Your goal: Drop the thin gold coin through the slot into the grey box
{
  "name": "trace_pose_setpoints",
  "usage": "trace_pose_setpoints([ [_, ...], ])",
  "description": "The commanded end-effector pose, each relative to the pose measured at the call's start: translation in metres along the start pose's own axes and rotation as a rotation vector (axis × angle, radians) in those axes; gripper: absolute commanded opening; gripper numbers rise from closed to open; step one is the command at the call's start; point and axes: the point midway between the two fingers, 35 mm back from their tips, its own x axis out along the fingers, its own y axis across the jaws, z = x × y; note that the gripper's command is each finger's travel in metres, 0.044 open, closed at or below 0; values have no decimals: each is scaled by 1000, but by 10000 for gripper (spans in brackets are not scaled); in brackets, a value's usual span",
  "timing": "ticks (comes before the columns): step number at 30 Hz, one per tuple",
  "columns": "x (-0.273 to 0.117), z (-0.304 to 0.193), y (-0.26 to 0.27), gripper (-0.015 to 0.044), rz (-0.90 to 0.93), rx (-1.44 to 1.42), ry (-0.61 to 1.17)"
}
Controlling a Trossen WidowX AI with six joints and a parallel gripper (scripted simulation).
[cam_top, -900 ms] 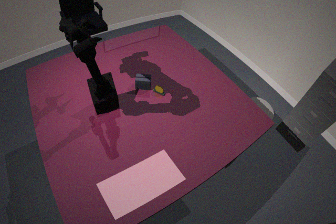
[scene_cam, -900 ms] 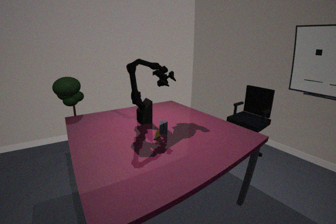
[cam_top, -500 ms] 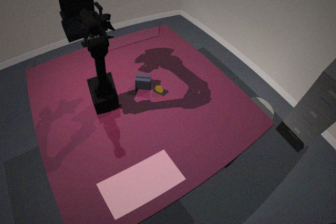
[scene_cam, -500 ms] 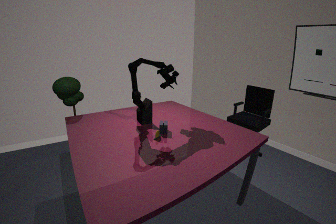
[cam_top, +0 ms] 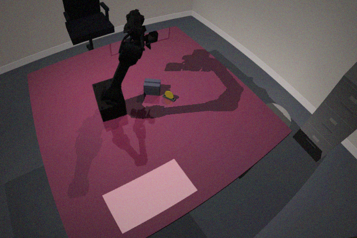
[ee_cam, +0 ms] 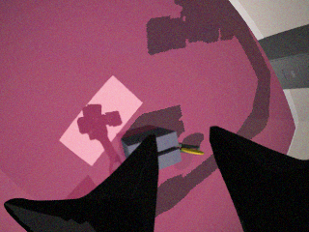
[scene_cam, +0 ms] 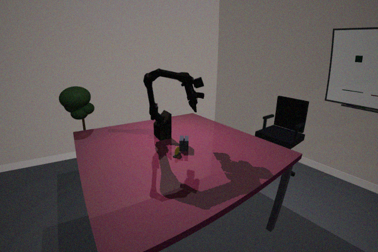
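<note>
The gold coin (cam_top: 169, 95) (scene_cam: 176, 150) (ee_cam: 192, 152) stands on edge in the dark-green holder (cam_top: 173, 99) (scene_cam: 176, 156) (ee_cam: 190, 146) on the pink table. The closed grey box (cam_top: 152, 88) (scene_cam: 183, 146) (ee_cam: 169, 140) stands right beside the holder, with a dark slot running across its lid. My gripper (scene_cam: 195, 110) (ee_cam: 182, 137) is partly open, with a gap between its black fingers, and nothing is held. It hangs high above the table, well above the box and coin. In the wrist view, the left finger overlaps part of the box.
The arm's black base (cam_top: 111, 100) (scene_cam: 162, 127) stands on the pink table (cam_top: 218, 143) (scene_cam: 121, 182), close to the box. A pale rectangle (cam_top: 149, 195) (ee_cam: 123, 94) lies on the table surface. Dark arm shadows fall around the box and coin. A chair (cam_top: 83, 13) (scene_cam: 283, 121) stands beyond the table.
</note>
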Motion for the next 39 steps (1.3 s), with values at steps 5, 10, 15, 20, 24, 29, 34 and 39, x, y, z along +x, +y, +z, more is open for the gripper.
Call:
trace_pose_setpoints([
  [5, 67, -54, -63, 161, 93, 891, 234],
  [10, 97, -86, -83, 161, 78, 1280, 363],
  [15, 124, -123, -98, 161, 25, 1665, 504],
  [20, 141, -151, -105, 161, -41, 1940, 611],
  [24, 141, -149, -104, 161, -41, 1940, 611],
  [29, 141, -148, -103, 161, -41, 1940, 611],
  [34, 169, -158, -88, 161, -42, 1940, 611],
  [39, 172, -159, -86, 161, -43, 1940, 611],
])
